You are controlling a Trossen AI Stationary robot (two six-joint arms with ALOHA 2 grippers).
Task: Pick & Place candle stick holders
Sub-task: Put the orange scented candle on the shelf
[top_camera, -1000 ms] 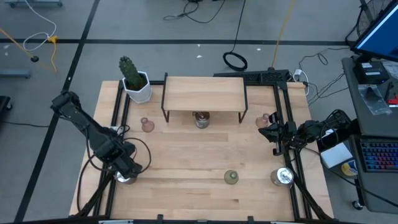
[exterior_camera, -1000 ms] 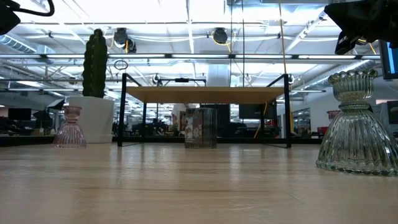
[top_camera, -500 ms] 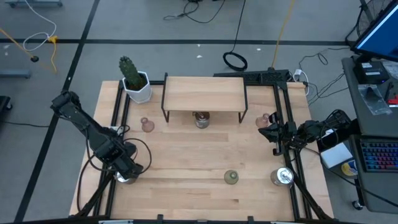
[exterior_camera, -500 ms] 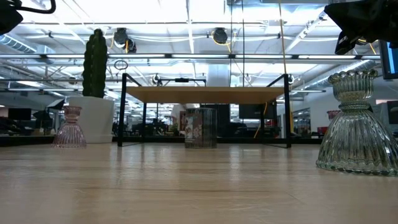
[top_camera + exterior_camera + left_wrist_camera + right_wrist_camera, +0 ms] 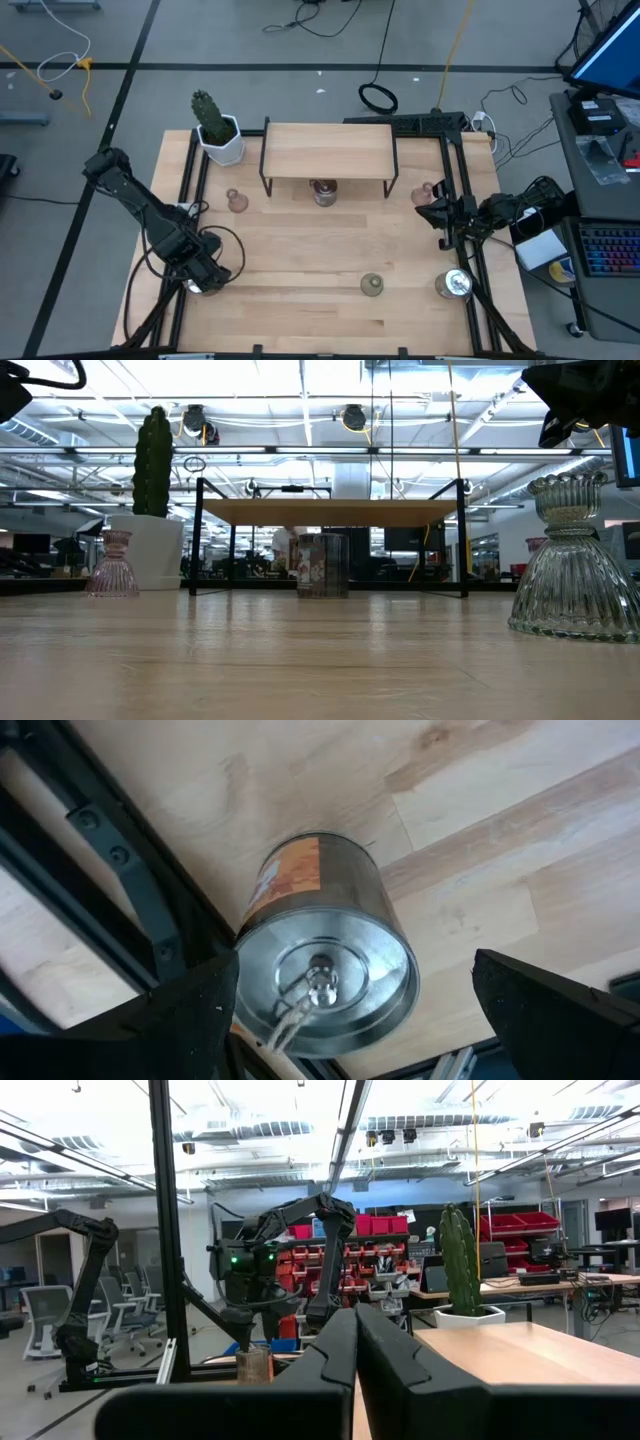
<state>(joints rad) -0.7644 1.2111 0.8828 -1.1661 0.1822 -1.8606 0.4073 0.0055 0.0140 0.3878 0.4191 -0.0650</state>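
- High view: the left gripper [image 5: 204, 279] hangs right over a silvery metal holder [image 5: 197, 287] at the table's [image 5: 300, 250] near-left edge, likely lining up a grasp.
- Left wrist view shows its fingers [image 5: 190, 1020] spread apart, either side of that holder [image 5: 325, 960], not touching it.
- Right gripper [image 5: 437, 212] waits at the right edge beside a pinkish glass holder [image 5: 423, 192], fingers [image 5: 330, 1360] pressed together, holding nothing.
- Other holders stand apart: one metal holder [image 5: 323, 192] under the small shelf [image 5: 328, 150], another [image 5: 454, 284] near-right, the olive-green one [image 5: 372, 285] near the front, a second pink one [image 5: 237, 201] by the cactus [image 5: 212, 120].
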